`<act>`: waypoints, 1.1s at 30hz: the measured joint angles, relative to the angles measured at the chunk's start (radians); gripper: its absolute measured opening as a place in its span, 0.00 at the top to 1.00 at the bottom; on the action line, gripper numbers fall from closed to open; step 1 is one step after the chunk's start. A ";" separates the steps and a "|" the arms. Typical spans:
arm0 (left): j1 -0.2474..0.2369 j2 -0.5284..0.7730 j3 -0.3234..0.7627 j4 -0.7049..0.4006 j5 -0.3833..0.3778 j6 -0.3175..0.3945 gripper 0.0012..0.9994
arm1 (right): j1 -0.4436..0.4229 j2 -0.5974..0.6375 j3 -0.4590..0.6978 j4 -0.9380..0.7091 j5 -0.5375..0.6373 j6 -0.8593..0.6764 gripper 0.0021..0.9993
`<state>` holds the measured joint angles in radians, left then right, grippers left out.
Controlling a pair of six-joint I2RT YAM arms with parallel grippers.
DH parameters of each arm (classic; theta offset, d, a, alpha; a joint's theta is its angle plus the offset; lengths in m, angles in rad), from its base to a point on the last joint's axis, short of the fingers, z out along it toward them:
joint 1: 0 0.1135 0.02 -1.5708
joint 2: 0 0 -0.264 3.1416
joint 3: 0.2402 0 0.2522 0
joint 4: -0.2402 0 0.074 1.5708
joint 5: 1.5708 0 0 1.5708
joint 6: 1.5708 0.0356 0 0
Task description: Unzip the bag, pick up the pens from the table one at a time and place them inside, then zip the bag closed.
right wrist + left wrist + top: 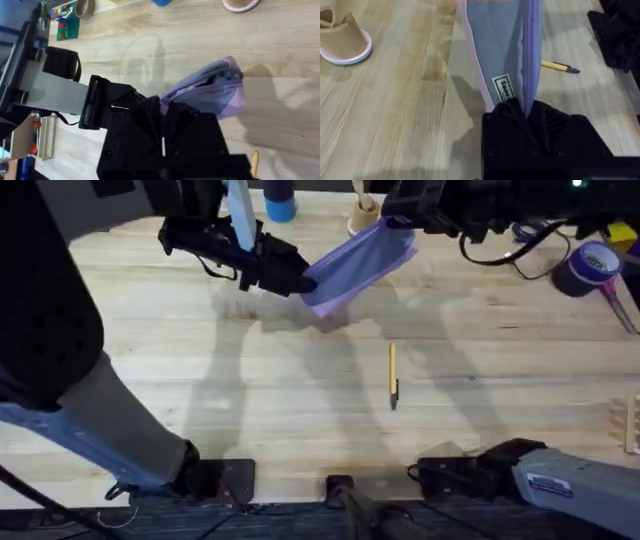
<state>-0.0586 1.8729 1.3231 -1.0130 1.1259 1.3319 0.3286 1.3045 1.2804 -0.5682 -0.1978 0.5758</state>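
Observation:
The lavender bag [358,264] hangs tilted above the table [300,400], stretched between both grippers. My left gripper [303,282] is shut on its lower left end; in the left wrist view the bag [502,55] runs away from the left gripper [524,107], a small label near the pinch. My right gripper [393,222] is shut on the upper right end, and the bag [215,90] bunches beyond the right gripper [164,102]. I cannot tell if the zipper is open. One yellow-orange pen [393,375] lies on the wood below the bag, also seen as the pen [560,66].
A tan cup [362,215] on a pink base and a blue bottle [280,202] stand at the back edge. A purple tape roll [590,265] and cables lie at the back right. A small wooden rack [630,422] sits at the right edge.

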 joint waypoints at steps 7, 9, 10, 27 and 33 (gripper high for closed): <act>0.000 0.000 0.000 0.000 -0.007 0.000 0.96 | -0.002 0.000 0.000 0.004 0.004 0.000 0.97; 0.000 0.000 0.000 0.000 -0.009 0.000 0.96 | -0.004 0.000 0.000 0.005 0.006 0.000 0.97; 0.000 0.000 0.000 0.000 -0.010 0.000 0.96 | -0.004 0.000 0.000 0.005 0.007 0.000 0.97; 0.000 0.000 0.000 0.000 -0.036 0.000 0.96 | -0.005 0.000 0.000 -0.045 0.013 0.000 0.97; 0.000 0.000 -0.002 -0.007 -0.086 0.000 0.96 | 0.003 0.000 0.000 -0.190 0.022 0.000 0.97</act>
<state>-0.0586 1.8729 1.3216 -1.0196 1.0399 1.3321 0.3320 1.3048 1.2808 -0.7582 -0.1755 0.5755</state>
